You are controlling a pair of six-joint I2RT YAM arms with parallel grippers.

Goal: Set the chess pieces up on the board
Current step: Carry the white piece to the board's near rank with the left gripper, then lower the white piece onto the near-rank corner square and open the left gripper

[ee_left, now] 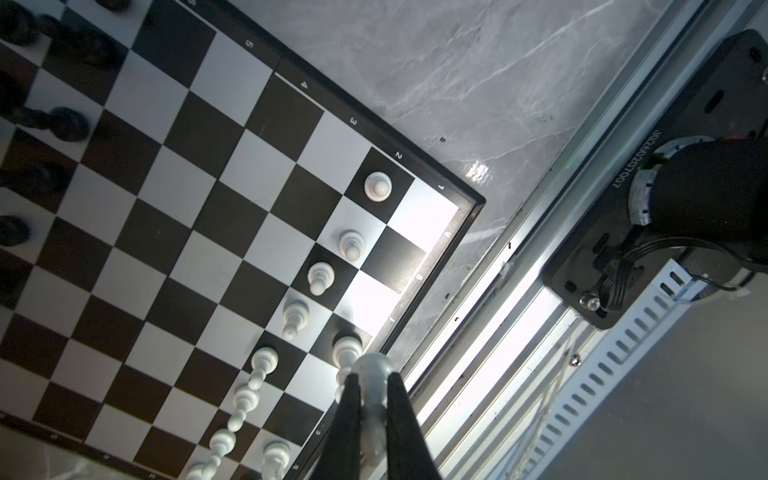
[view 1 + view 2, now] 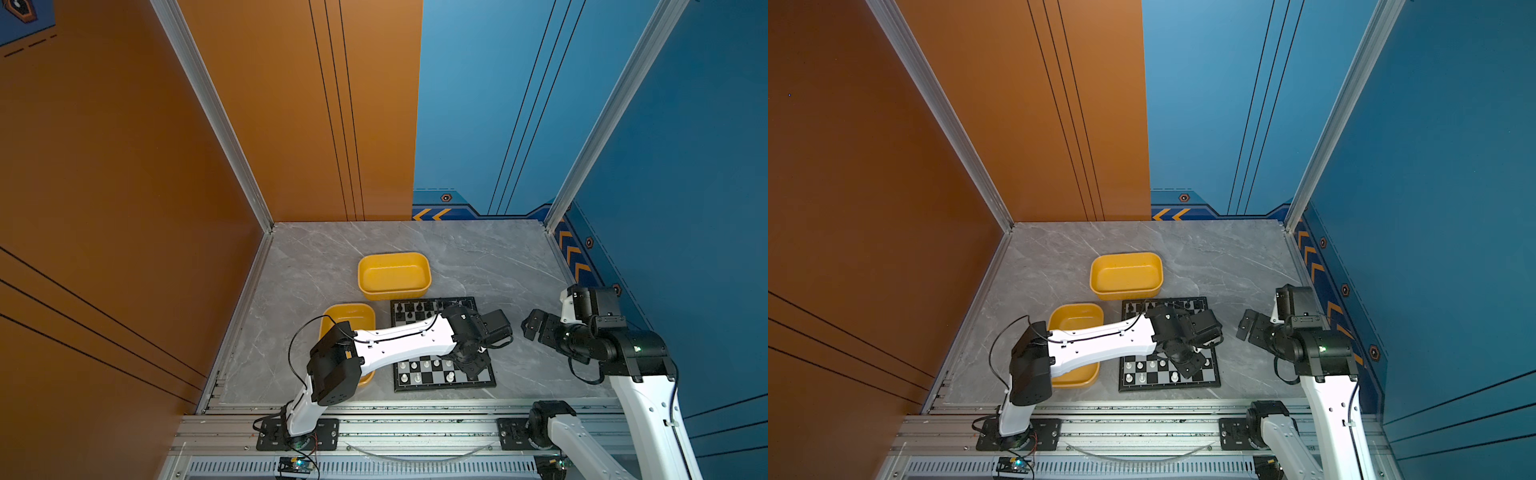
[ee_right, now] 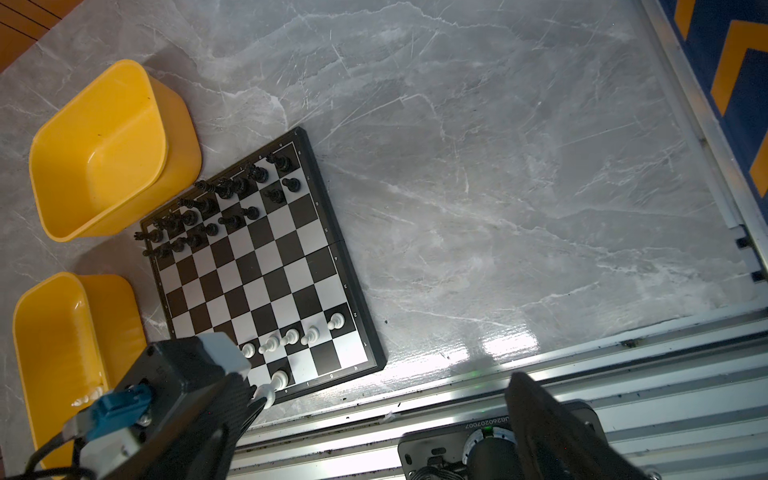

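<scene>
The left gripper [image 1: 372,376] is pinching a white chess piece [image 1: 371,365] tight between both fingers [image 1: 348,415] (over the board's [image 1: 166,208] edge row).

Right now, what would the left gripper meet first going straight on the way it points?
The left gripper, shut on a white chess piece, points at the board's edge row. First contact is likely the standing white piece just ahead, or the square beside it; depth unclear.

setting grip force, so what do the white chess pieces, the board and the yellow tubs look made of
White chess pieces: likely moulded plastic, smooth, slight sheen.
Board: glossy, with a glare patch on the squares; plastic or laminate, unclear.
Yellow tubs: likely plastic; uniform colour, rounded moulded corners, soft shine.
</scene>
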